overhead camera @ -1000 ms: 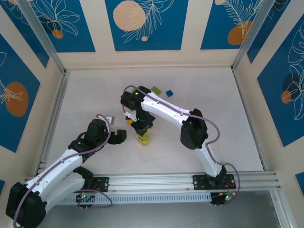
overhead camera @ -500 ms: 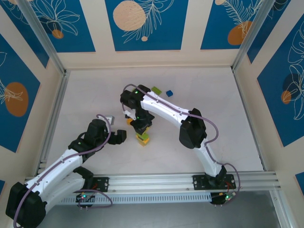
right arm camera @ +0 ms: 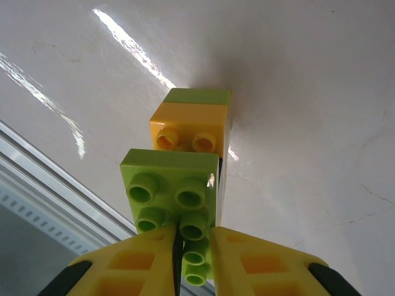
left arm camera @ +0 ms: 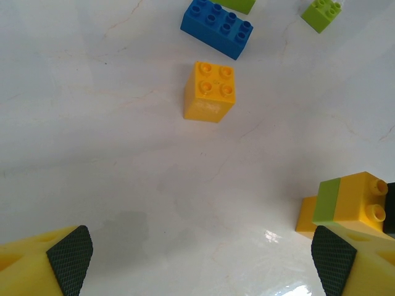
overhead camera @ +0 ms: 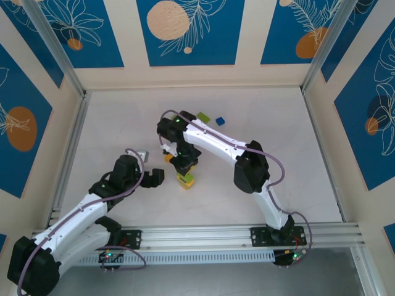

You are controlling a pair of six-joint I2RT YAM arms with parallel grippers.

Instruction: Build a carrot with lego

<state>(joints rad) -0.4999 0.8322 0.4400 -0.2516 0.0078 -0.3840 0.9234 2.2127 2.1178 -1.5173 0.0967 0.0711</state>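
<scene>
Pinching a lime green brick (right arm camera: 170,185) between nearly closed right fingers (right arm camera: 136,271), studs toward the camera, right by an orange-and-green stack (right arm camera: 191,120) standing on the table (right arm camera: 296,92). Spreading the left fingers (left arm camera: 68,259) wide, empty, low over the table; beyond, facing an orange brick (left arm camera: 210,91), then a blue brick (left arm camera: 216,28).

The left arm (overhead camera: 86,209) stretches from the lower left toward the frame's centre, with the left gripper (overhead camera: 154,177) spread wide. The right arm (overhead camera: 216,145) arches over centre, and the right gripper (overhead camera: 185,165) points down, clamped on a lime brick (right arm camera: 171,185).
</scene>
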